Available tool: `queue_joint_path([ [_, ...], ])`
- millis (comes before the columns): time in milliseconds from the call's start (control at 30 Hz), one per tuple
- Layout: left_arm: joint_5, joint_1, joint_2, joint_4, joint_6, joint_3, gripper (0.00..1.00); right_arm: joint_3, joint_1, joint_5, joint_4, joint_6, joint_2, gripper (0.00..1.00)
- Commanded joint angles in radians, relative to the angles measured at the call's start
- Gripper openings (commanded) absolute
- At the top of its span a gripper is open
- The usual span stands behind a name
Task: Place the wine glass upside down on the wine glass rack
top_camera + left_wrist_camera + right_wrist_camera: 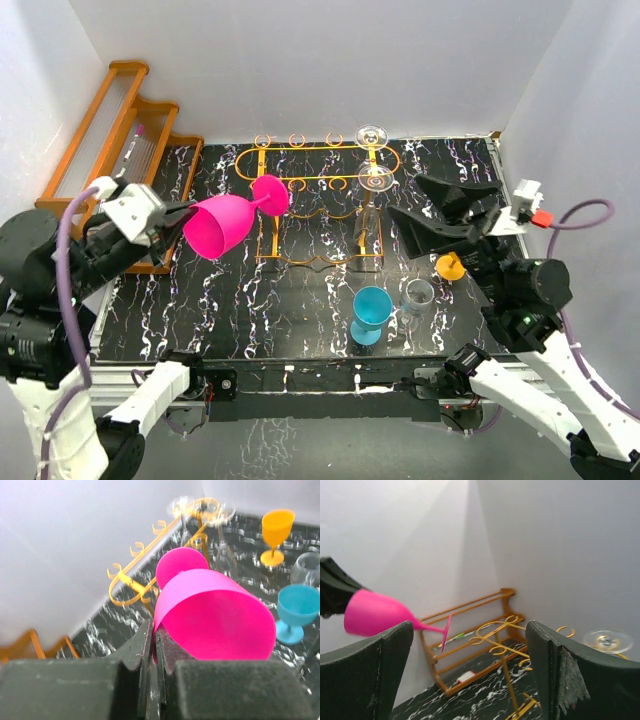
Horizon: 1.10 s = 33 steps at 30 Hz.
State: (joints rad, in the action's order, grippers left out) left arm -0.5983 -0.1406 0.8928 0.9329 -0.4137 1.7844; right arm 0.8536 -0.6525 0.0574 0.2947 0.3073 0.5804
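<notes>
Turning the wine glass (225, 225) bowl-down and feeding its stem into a free slot of the wire rack (300, 150) looks like the step in hand, and doing it well would mean rolling the wrist until the foot sits uppermost. The foot then has to be lined up with an empty ring loop toward the left end of the frame and eased in level, so that it catches on the wire rather than knocking it. At this moment the glass is in the air over the left side of the tabletop (300, 310). It lies on its side, with its round foot just beside the near left corner of the rack and its mouth facing back toward the arm. The left end effector (178, 224) is clamped on the rim of the bowl, its fingers (150, 650) pressed almost together with the thin pink wall pinched between them. That grip could slip as the glass tips, so a slow rotation seems wise. The right end effector (410, 200) hangs over the right end of the rack with its jaws spread wide apart, holding and touching nothing. Just beside it, two clear glasses (376, 178) already hang upside down there, and they deserve a wide berth.
</notes>
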Motion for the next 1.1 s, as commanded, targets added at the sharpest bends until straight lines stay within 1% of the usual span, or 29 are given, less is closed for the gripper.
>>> queue_joint_path([
  [0,-0.103,-0.004,-0.031,-0.38,0.126,-0.067,0.0,0.052,0.0,0.211,0.072,0.125,0.071,0.97],
  [100,-0.14,-0.004,-0.071,-0.577,0.155,-0.131,0.0,0.04,0.0,0.221,0.118,0.187,0.085,0.96],
  [200,-0.159,-0.004,-0.157,-0.866,0.207,-0.274,0.0,0.018,0.0,0.202,0.201,0.283,0.097,0.96],
  [267,-0.128,-0.004,-0.223,-1.129,0.257,-0.413,0.0,-0.001,0.0,0.213,0.286,0.364,0.123,0.95],
  [333,-0.073,-0.004,-0.269,-1.342,0.283,-0.533,0.0,-0.007,0.0,0.255,0.38,0.435,0.175,0.93],
  [433,0.014,-0.002,-0.312,-1.565,0.295,-0.7,0.0,0.005,0.0,0.323,0.507,0.497,0.251,0.9],
  [533,0.045,0.001,-0.353,-1.848,0.301,-0.873,0.0,0.007,-0.003,0.332,0.567,0.528,0.308,0.89],
  [600,0.068,0.019,-0.353,-1.939,0.316,-0.917,0.0,-0.009,-0.01,0.318,0.636,0.573,0.344,0.88],
  [667,0.108,0.042,-0.35,-1.993,0.342,-0.944,0.0,-0.024,-0.032,0.289,0.725,0.599,0.383,0.87],
  [733,0.096,0.071,-0.344,-2.067,0.349,-0.965,0.0,-0.024,-0.072,0.244,0.799,0.602,0.426,0.85],
  [833,0.041,0.076,-0.343,-2.128,0.331,-0.988,0.0,0.004,-0.164,0.144,0.833,0.544,0.482,0.78],
  [900,0.014,0.076,-0.347,-2.18,0.331,-1.013,0.0,0.036,-0.237,0.076,0.842,0.464,0.518,0.73],
  [1067,-0.026,0.054,-0.356,-2.223,0.314,-1.065,0.0,0.102,-0.311,-0.024,0.974,0.419,0.652,0.59],
])
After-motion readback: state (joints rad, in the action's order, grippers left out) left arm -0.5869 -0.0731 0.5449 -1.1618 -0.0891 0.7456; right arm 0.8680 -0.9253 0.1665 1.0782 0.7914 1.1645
